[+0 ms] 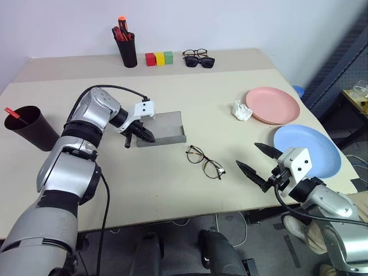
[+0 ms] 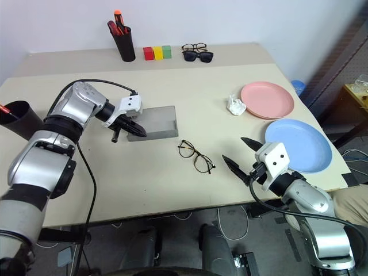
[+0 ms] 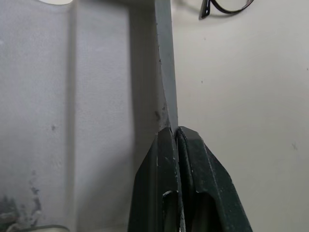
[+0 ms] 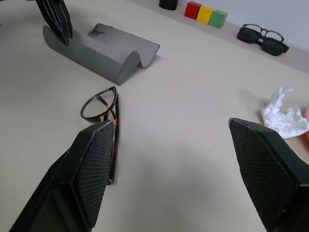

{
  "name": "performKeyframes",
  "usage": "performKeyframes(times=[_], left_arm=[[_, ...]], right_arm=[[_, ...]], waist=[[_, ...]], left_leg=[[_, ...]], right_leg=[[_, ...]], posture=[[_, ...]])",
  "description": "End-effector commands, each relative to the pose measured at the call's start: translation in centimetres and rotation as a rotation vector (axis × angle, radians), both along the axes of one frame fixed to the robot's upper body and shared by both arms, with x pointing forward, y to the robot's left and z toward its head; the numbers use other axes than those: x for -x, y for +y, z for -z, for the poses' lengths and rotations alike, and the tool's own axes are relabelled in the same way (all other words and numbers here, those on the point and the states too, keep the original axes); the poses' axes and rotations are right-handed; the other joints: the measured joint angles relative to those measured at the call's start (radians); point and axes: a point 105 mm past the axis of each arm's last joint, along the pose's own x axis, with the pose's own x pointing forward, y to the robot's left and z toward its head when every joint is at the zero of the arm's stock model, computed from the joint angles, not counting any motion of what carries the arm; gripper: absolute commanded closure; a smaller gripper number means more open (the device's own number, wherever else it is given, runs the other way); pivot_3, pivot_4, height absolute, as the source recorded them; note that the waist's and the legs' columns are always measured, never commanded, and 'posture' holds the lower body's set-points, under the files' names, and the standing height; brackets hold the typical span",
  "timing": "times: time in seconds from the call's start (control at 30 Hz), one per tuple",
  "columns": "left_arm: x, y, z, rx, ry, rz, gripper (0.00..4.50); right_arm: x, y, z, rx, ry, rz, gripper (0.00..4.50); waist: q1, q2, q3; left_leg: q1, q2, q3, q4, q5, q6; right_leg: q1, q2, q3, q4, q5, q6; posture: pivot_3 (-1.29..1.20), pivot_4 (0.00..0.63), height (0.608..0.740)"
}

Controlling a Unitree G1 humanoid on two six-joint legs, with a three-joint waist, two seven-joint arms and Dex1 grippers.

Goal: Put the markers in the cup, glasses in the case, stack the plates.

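Probably a robotics lab or office test room: a plain beige desk point(image 1: 172, 190) against a bare white wall point(image 1: 230, 23), loose cables point(image 1: 241, 230) on grey floor beneath.

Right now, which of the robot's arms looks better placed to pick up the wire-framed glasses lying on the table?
The right one, probably. Its claw is open and empty, close beside the glasses. The left claw is shut on the edge of the grey case, so it is busy.
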Motion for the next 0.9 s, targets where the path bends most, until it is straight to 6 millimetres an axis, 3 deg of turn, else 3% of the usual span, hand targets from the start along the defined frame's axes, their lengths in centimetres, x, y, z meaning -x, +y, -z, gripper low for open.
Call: performKeyframes(times=[0.03, 0.47, 0.9], left_arm=[[0.5, 0.0, -0.4, -0.002, -0.007, 0.040, 4.48], [4.5, -1.0, -3.1, 0.115, 0.104, 0.064, 4.48], [7.1, -0.3, -1.8, 0.066, 0.171, 0.072, 4.48]], right_arm=[[0.0, 0.0, -0.9, 0.010, -0.031, -0.010, 0.64], [-0.2, 0.3, -1.0, 0.005, -0.034, -0.006, 0.64], [-0.4, 0.1, -0.9, 0.004, -0.034, -0.010, 0.64]], waist=[[0.000, 0.000, 0.000], [0.000, 0.001, 0.000], [-0.001, 0.001, 0.000]], left_leg=[[0.000, 0.000, 0.000, 0.000, 0.000, 0.000], [0.000, 0.000, 0.000, 0.000, 0.000, 0.000], [0.000, 0.000, 0.000, 0.001, 0.000, 0.000]], right_leg=[[0.000, 0.000, 0.000, 0.000, 0.000, 0.000], [0.000, 0.000, 0.000, 0.001, 0.000, 0.001], [0.000, 0.000, 0.000, 0.001, -0.001, 0.001]], posture=[[0.00, 0.150, 0.740], [0.00, 0.150, 0.740], [0.00, 0.150, 0.740]])
